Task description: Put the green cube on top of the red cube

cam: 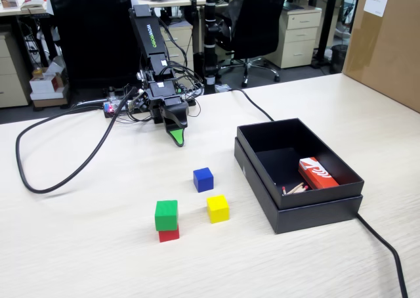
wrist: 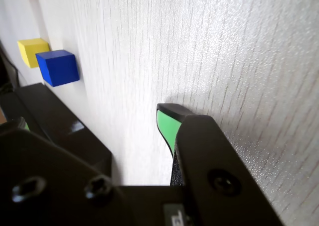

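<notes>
— What do we see on the table?
— A red cube, blue cube, yellow cube, a black box, and a looping black cable.

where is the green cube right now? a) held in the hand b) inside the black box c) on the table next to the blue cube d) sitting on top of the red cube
d: in the fixed view the green cube sits directly on the red cube, whose lower part shows beneath it, while the hand is back near the arm's base, well away from the stack.
</notes>
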Robot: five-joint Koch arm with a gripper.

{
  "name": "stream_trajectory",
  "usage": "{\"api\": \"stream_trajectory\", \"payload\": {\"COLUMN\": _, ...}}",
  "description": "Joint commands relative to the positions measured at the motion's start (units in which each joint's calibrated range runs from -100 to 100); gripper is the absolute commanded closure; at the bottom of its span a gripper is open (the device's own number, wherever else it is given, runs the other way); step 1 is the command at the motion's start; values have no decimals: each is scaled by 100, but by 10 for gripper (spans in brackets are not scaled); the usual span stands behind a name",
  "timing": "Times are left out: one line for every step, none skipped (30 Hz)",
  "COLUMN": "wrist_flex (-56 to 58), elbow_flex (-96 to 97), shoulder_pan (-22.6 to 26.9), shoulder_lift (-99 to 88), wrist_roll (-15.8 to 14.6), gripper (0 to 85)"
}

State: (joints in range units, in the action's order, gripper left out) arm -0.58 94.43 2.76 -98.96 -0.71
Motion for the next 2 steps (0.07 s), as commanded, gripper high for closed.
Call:
{"api": "stream_trajectory", "payload": {"wrist_flex": 114, "elbow_flex": 149, "shoulder_pan": 0, "shoulder_lift": 23, "wrist_roll": 0, "gripper": 355}}
{"api": "stream_trajectory", "payload": {"wrist_flex": 114, "elbow_flex": 149, "shoulder_pan": 0, "shoulder_lift": 23, "wrist_roll": 0, "gripper": 355}}
